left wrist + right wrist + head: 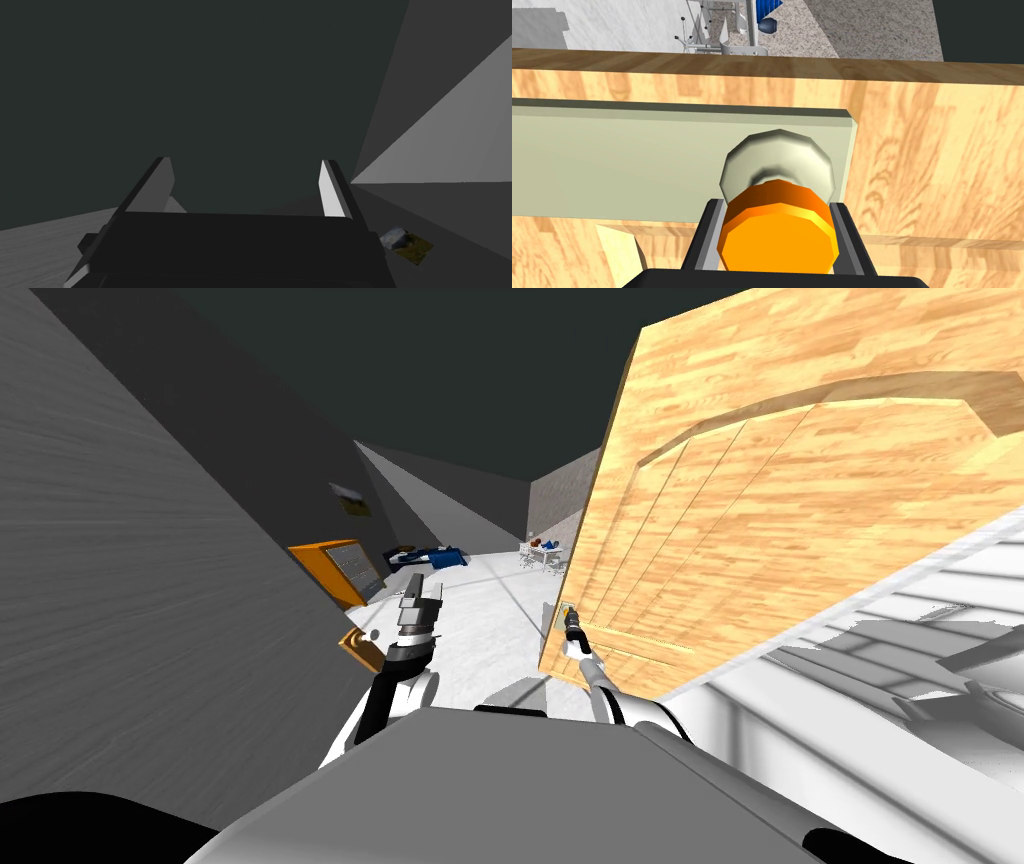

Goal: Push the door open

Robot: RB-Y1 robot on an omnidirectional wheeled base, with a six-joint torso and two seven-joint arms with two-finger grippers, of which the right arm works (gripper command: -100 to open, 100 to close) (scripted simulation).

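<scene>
We stand close to a light wooden door (760, 508) whose plank grain runs over an arched raised panel. It takes up the right side of the head view, and its free edge is just beside our right arm. Our right tool (776, 206) is clamped on the orange knob (777, 245), one blade pressed against each side. Behind the knob are a pale round collar (777, 157) and a pale grey-green plate (637, 165) that lies flat on the wood near the door's edge.

Past that edge the room opens. A white floor (480, 618) runs away between a plain grey wall (150, 588) on our left and the door. Far across it are a blue heap (435, 556) and a small white bench (542, 553) with small things on it that we cannot make out. An orange-framed panel (338, 571) leans by the left wall, with a small picture (348, 498) hanging above it. The ceiling is dark.

Our left tool (413, 588) is raised in front of the chest, well apart from the door. Its blades are apart, with nothing between them.
</scene>
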